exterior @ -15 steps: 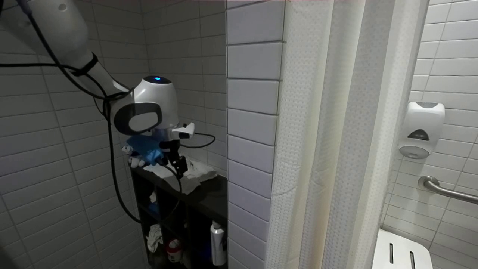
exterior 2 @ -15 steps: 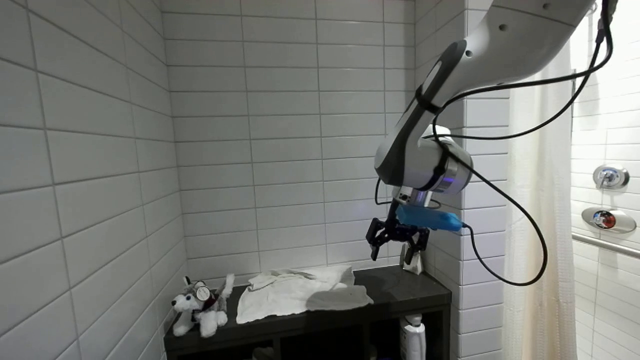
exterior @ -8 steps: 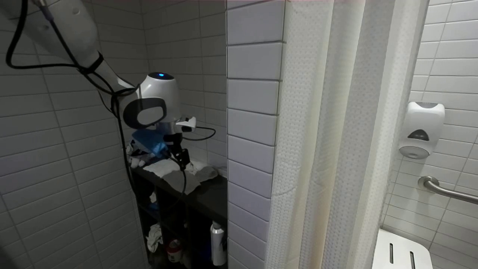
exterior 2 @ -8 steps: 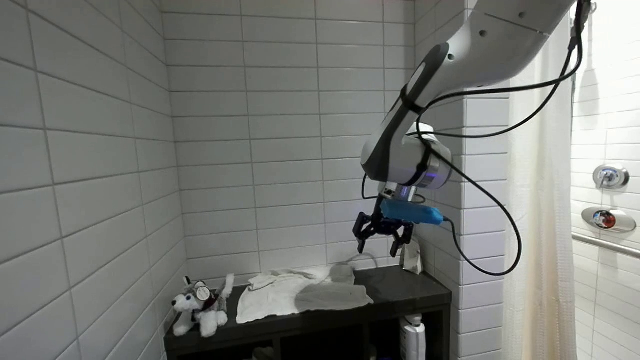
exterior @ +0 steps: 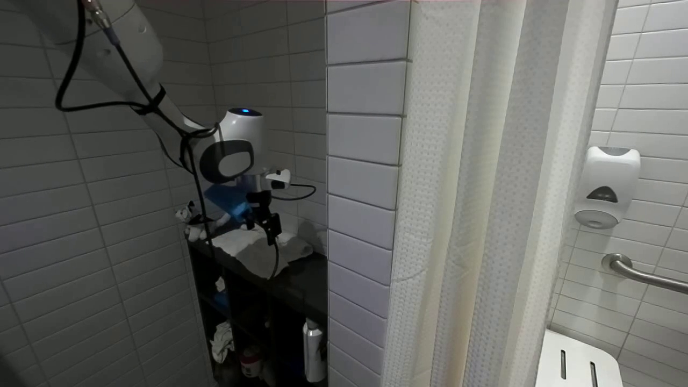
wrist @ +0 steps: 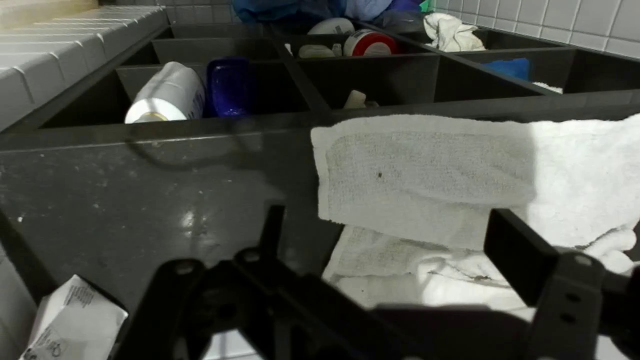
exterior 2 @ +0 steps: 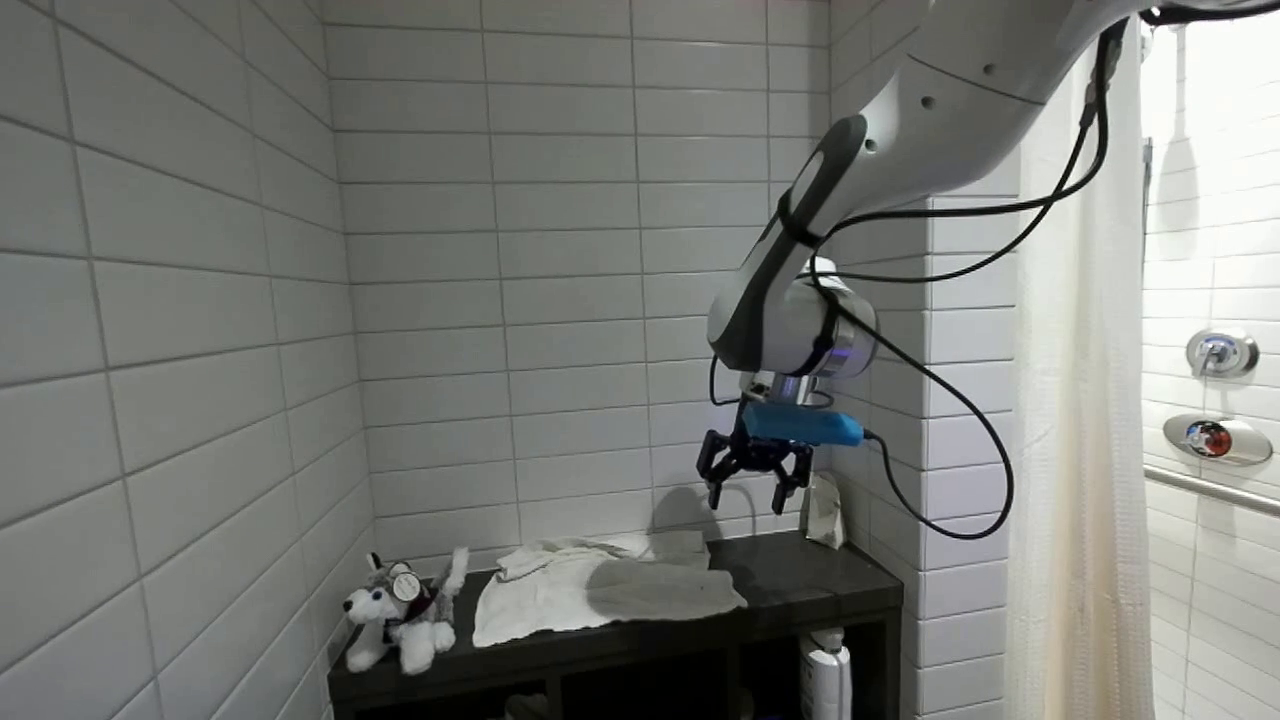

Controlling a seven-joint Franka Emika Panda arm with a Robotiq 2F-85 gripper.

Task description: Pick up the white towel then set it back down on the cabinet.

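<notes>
Both steps probably remained: the white cloth towel lay on the dark shelved cabinet, the black two-fingered claw wide, empty.

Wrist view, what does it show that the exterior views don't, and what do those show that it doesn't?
Only the wrist view shows the small dark spot on the white towel and the printing on the white carton.

Only the exterior views show the robot arm, in both, plus the soap dispenser and the shower handle, each in an exterior view.

All share the white towel spread on the cabinet, a white bottle in its shelving and the open end effector.
</notes>
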